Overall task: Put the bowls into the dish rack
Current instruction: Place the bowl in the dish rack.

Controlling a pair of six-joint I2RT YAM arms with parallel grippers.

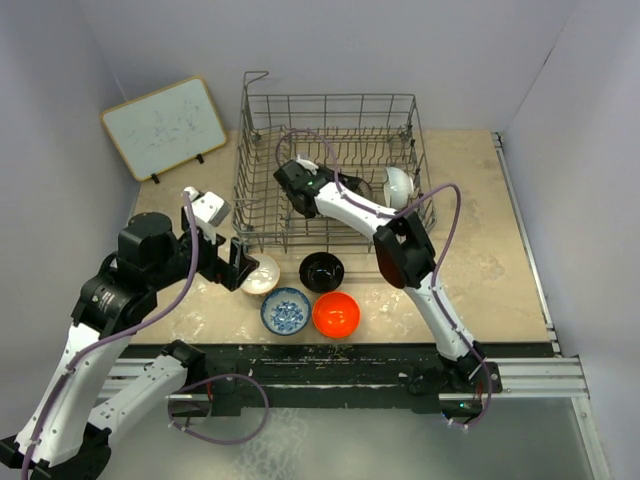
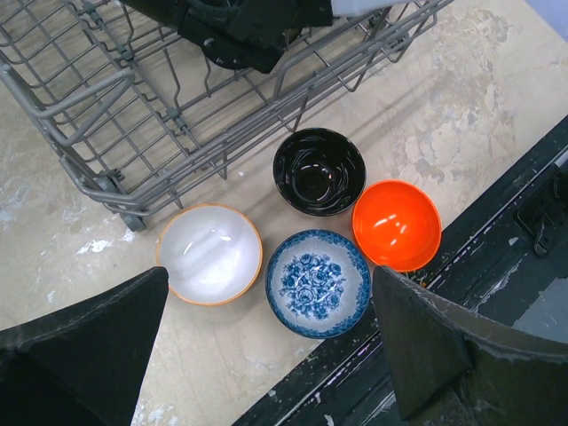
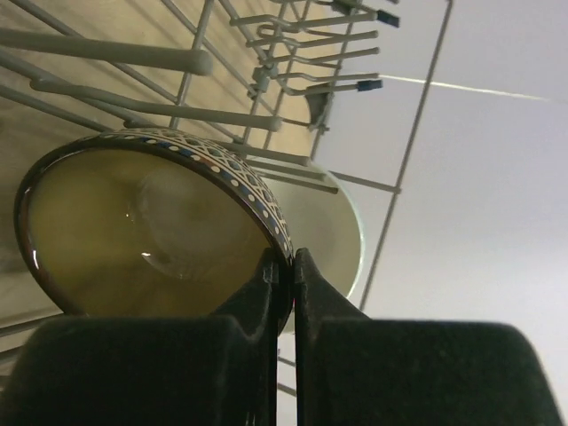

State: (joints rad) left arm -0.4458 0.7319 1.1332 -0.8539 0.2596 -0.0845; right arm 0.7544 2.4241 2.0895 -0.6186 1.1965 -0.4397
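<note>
My right gripper (image 1: 338, 183) reaches into the grey wire dish rack (image 1: 260, 215). It is shut on the rim of a bowl with a dark brown rim, a patterned band and a yellowish inside (image 3: 142, 231). This bowl stands on edge among the tines. A pale cream-white bowl (image 3: 333, 222) stands right behind it, and shows in the top view (image 1: 398, 185). My left gripper (image 2: 266, 306) is open and empty. It hovers over a tan-rimmed white bowl (image 2: 210, 253), a blue-and-white patterned bowl (image 2: 318, 282), a glossy black bowl (image 2: 319, 170) and an orange-red bowl (image 2: 396, 224), all on the table before the rack.
A white board (image 1: 165, 127) leans at the back left, beside the rack's loop handle (image 1: 256, 78). The table's dark front edge (image 2: 497, 257) runs just past the blue and orange bowls. Walls stand close on both sides.
</note>
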